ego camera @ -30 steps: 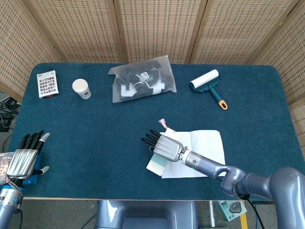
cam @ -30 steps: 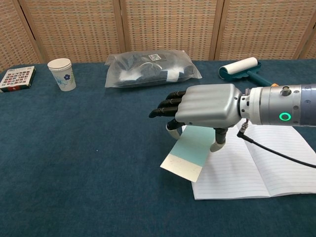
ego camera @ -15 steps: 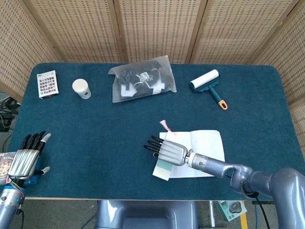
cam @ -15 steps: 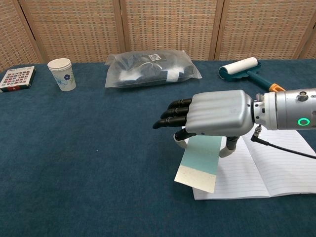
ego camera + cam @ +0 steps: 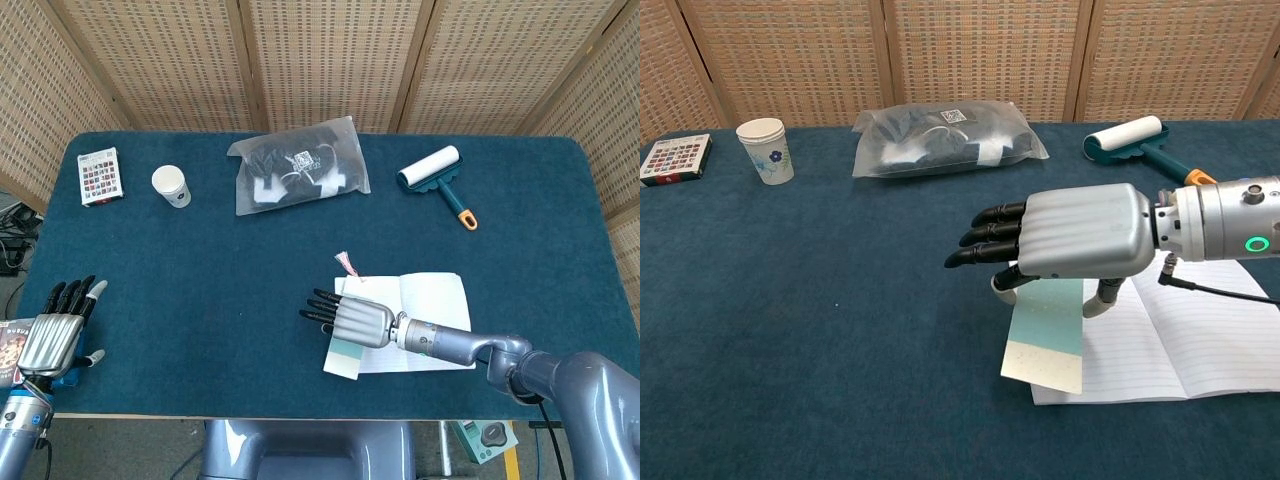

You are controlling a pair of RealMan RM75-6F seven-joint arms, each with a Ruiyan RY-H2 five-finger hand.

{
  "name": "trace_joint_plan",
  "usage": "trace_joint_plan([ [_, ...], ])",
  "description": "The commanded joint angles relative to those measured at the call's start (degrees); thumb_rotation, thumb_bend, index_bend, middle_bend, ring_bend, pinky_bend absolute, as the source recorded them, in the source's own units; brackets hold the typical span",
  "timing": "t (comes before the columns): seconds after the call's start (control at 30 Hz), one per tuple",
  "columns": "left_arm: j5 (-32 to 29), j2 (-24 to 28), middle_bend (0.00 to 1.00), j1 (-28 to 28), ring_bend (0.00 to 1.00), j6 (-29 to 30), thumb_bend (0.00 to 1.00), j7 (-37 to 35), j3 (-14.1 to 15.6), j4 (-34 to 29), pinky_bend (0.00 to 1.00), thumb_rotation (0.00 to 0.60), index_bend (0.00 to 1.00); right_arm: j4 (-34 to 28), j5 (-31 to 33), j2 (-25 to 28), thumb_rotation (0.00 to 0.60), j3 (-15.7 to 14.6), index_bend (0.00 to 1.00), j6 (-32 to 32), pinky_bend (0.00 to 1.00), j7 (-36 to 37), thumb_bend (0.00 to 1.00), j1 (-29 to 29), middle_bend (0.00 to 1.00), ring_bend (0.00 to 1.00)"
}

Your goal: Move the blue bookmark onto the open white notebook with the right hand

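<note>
Head view: high, looking down. Chest view: low, close, frontal; both share table (image 5: 200, 270).

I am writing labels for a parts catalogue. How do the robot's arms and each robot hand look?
Each robot hand, right and left, has a ribbed silver back and black fingers. Right wrist: silver cylinder, green ring light, thin black cable. Arms are grey-blue.

Matt blue cloth table (image 5: 790, 320), lined paper notebook (image 5: 1200, 335), glossy plastic bag (image 5: 945, 138), woven cane screens (image 5: 980, 55).
</note>
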Motion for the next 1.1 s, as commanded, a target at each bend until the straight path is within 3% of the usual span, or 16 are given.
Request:
trace_joint_plan([
  [0.03, -0.13, -0.10, 0.00, 0.03, 0.00, 0.07, 0.05, 0.43, -0.01, -0.07, 0.00, 0.600, 0.00, 3.85, -1.82, -0.73, 0.600, -0.99, 0.49, 1.99, 0.11, 2.24, 0.18, 0.31, 0.01, 0.00],
  [0.5, -0.68, -0.47, 0.00, 0.00, 0.00, -0.22, 0.05, 1.91, 0.11, -0.32, 0.00, 0.600, 0.00, 10.76, -2.14, -1.19, 0.600, -3.33, 0.49, 3.32, 0.10, 5.08, 0.18, -1.62, 0.01, 0.00],
  [1.1, -0.40, -0.14, 0.00, 0.42, 0.00, 0.87, 0.05, 1.40, -0.06, -0.53, 0.00, 0.600, 0.00, 12.07, -3.31, -1.19, 0.600, -4.33, 0.48, 5.83, 0.08, 5.17, 0.18, -2.31, 0.00, 0.00],
])
